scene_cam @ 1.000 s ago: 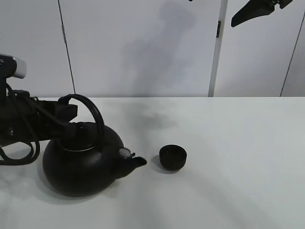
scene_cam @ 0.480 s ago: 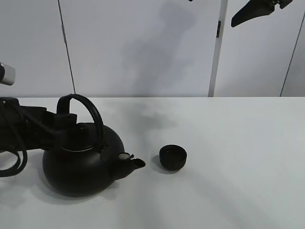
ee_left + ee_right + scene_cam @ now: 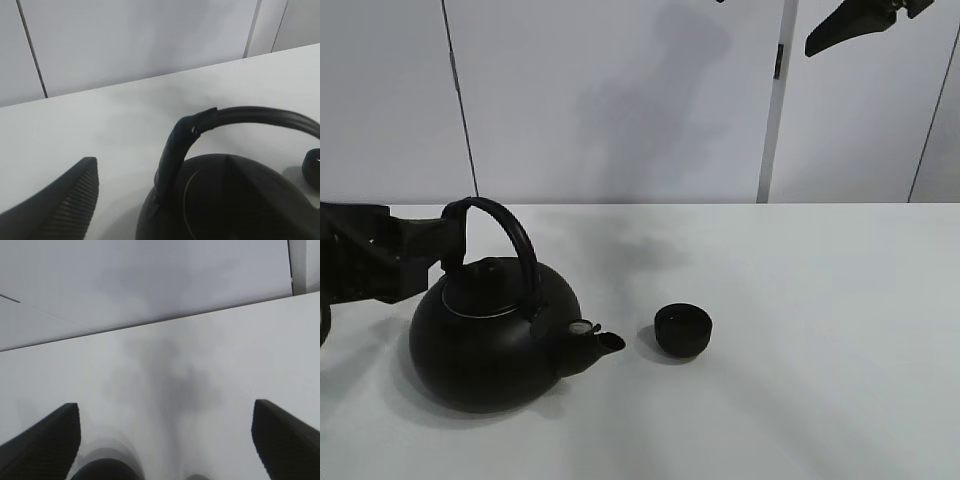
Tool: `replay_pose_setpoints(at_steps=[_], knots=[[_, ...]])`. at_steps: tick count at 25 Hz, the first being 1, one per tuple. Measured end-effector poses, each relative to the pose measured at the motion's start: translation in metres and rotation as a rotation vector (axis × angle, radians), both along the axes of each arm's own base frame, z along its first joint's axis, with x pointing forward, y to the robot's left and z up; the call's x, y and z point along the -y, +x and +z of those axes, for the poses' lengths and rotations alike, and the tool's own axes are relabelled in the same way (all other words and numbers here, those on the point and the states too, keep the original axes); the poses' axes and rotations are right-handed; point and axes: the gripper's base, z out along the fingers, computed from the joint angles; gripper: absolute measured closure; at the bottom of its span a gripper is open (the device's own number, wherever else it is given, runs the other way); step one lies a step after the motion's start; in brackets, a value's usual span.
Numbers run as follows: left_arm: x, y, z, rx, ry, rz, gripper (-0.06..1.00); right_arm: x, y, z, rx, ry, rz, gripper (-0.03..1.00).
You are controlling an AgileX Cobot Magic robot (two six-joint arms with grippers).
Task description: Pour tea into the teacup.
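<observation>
Your left gripper [image 3: 438, 240] hangs at the left end of the big round black kettle's [image 3: 490, 345] arched handle [image 3: 510, 235], fingers [image 3: 55, 207] spread and holding nothing. The small matte black teacup [image 3: 682, 330] stands on the white counter [image 3: 820, 350] just past the spout [image 3: 605, 342]. Swing sideways and you may knock the handle, nudging the kettle into the cup. Your right gripper [image 3: 165, 440] is raised, fingers wide, empty.

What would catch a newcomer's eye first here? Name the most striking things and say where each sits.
The big round black kettle with an arched handle dominates the left of the white table, upright, its spout aimed at the small matte black handleless teacup standing apart to its right. The left gripper hangs open by the handle's far-left end, gripping nothing. The right gripper hangs high at the top right, open and empty.
</observation>
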Motion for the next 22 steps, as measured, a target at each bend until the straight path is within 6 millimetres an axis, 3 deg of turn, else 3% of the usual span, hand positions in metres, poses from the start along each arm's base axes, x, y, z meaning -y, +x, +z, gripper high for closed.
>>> replay_pose_setpoints(at_steps=[8,14,16,20,22], knots=[[-0.002,-0.004,0.032,0.103,-0.051,0.001,0.44,0.000,0.000,0.000,0.000,0.000,0.000,0.33],[-0.009,-0.007,0.056,0.044,-0.073,0.072,0.44,0.000,0.000,0.000,0.000,0.000,0.000,0.33],[-0.008,-0.002,0.067,-0.049,-0.090,0.092,0.44,0.000,0.000,0.000,0.000,0.000,0.000,0.33],[0.005,0.013,0.114,-0.271,-0.041,0.068,0.41,0.000,0.000,0.000,0.000,0.000,0.000,0.33],[0.008,0.020,0.151,-0.346,-0.012,0.076,0.33,0.000,0.000,0.000,0.000,0.000,0.000,0.33]])
